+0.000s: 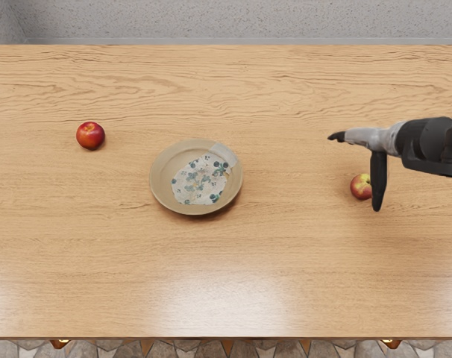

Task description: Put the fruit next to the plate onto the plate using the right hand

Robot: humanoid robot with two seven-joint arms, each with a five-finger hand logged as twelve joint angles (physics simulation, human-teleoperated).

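Two apples lie on the wooden table (226,283), and the right hand (377,143) hangs over one of them. Its arm comes in from the picture's right edge. The fingers (378,186) are spread apart and hold nothing: one dark finger points straight down toward the tabletop, while another reaches out sideways, away from the arm. The nearer apple (359,186), red with a paler yellowish patch, rests on the table just beside the downward finger, on the side turned away from the arm. In the head view that finger's edge overlaps the edge of the fruit, and I cannot tell whether the two are touching or whether the fingertip is merely in front of it. The sideways finger is above the fruit in the picture and apart from it. Beyond this apple, well apart from the fingers, is the plate (160,183), a round tan dish with a pale centre speckled in blue-green, lying flat near the middle of the table. The far apple (90,136), a deeper red all over, sits on the bare wood on the plate's other side, farthest of all from the fingers.
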